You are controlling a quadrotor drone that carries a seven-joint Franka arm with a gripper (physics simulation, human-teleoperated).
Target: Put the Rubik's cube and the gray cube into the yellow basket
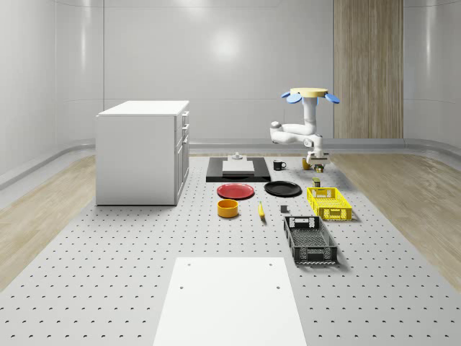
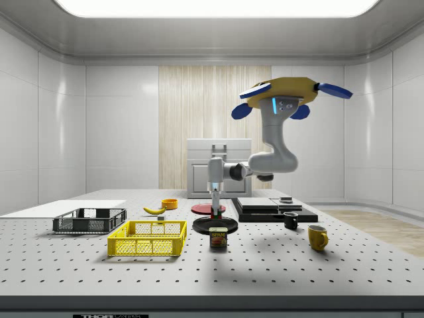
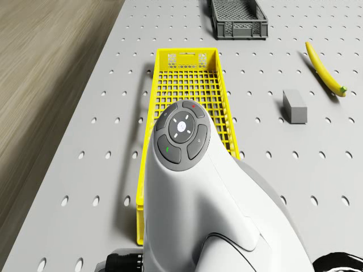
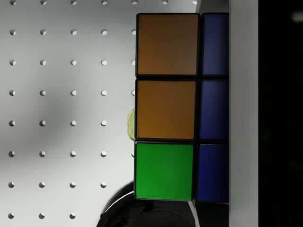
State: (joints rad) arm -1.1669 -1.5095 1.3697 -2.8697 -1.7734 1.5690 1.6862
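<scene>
Tool (image 1: 317,165) clamped on Rubik's cube (image 4: 182,106), above surface (image 1: 144,288) past yellow basket's (image 1: 329,203) far end; basket's long axis runs toward gray basket (image 1: 310,240).

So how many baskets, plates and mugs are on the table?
Baskets: 2, the yellow basket and the black basket
Plates: 2, the red plate and the black plate
Mugs: 2, the black mug and the yellow mug
Total: 6
</scene>
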